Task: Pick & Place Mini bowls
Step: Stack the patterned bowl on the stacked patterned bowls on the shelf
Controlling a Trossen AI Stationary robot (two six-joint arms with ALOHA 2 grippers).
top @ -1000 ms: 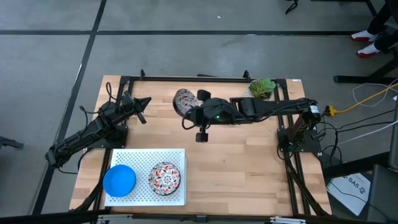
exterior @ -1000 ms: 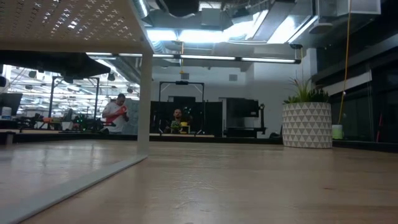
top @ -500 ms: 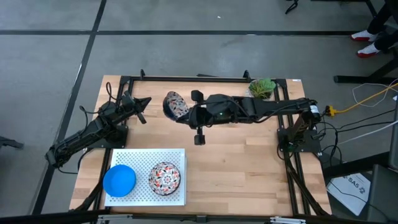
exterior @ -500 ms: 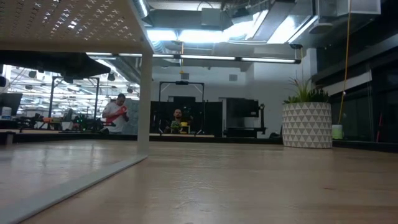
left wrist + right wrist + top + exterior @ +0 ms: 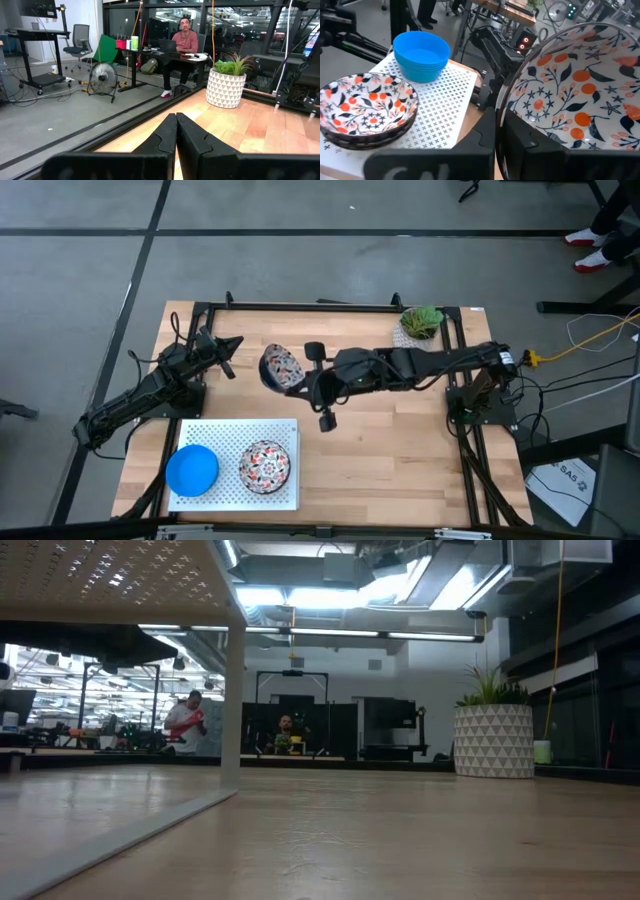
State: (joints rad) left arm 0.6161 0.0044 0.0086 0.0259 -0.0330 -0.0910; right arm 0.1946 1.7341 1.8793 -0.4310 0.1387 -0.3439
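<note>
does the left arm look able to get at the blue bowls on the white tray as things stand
Probably yes: the blue bowls sit on the left end of the white tray, just in front of the left arm's base, with nothing between; its pincer is shut.

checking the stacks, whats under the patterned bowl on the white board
At least one more patterned bowl nests under the top patterned bowl, its rim edges showing. The white perforated board lies beneath. How many bowls are stacked is hidden.

- You see two dark, slender jointed arms with black cables running along them.
- Your right arm (image 5: 420, 365) shows a small green light near its wrist.
</note>
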